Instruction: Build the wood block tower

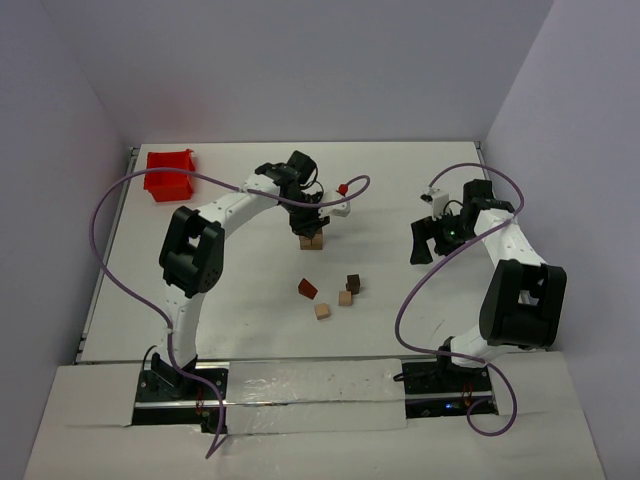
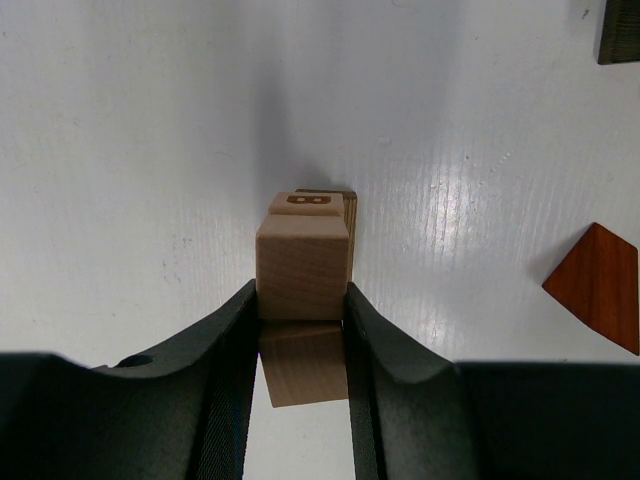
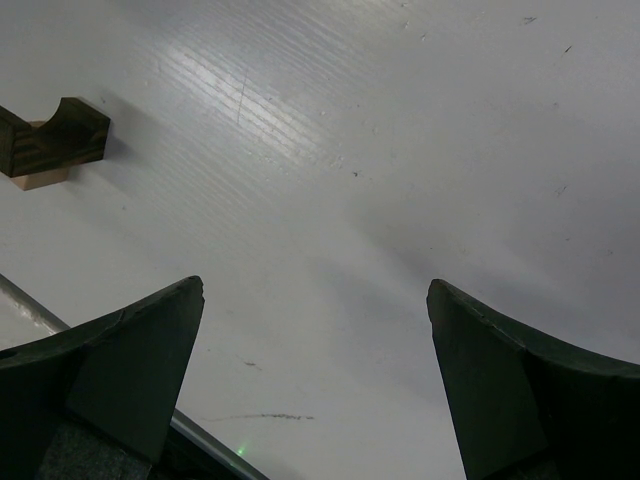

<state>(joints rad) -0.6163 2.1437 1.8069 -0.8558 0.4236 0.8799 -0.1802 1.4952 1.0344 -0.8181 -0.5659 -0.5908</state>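
Reddish wedge [image 2: 600, 290] partly beyond right edge

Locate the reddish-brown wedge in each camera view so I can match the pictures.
Top external: the wedge lies near the middle of the picture, below the left gripper.
Left wrist: at the right edge, cut off by the frame.
Right wrist: not in it.
Shared landmark: the tan block held in the left gripper, visible from above and from the left wrist.

Burnt mark atop tan block [image 2: 303, 262], maybe "8" or "B"; no other txt.
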